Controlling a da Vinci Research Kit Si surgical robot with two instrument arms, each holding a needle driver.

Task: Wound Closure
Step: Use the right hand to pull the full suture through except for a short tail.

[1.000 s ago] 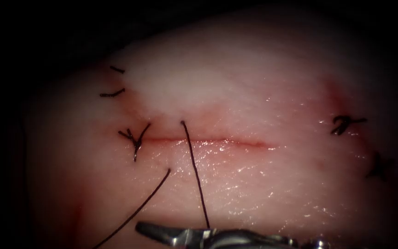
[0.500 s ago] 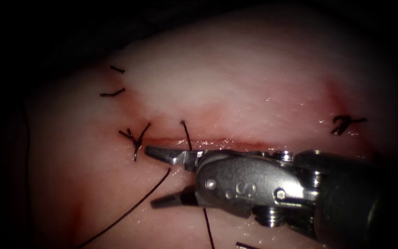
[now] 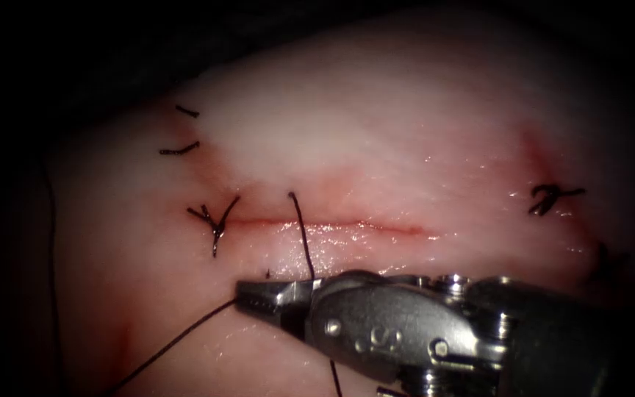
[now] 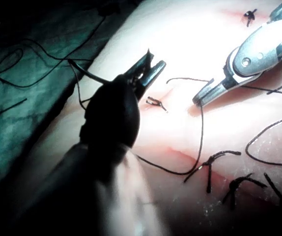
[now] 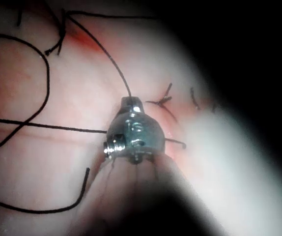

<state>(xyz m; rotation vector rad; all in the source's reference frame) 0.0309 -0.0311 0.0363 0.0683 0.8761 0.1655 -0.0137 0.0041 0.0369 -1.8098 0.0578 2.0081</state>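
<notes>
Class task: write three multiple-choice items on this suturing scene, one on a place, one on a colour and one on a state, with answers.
1. In the endoscope view, at which end of the cut does the tied knot sit?
A left B right C middle
2. What colour is the thread?
A white B dark C blue
3. The right gripper is:
A open and empty B shut on the needle C shut on the thread

Answers:
1 A: the knot sits at the cut's left end.
2 B: the thread runs dark across the pale tissue.
3 C: its jaws meet on the thread. The left gripper holds the needle.
</notes>
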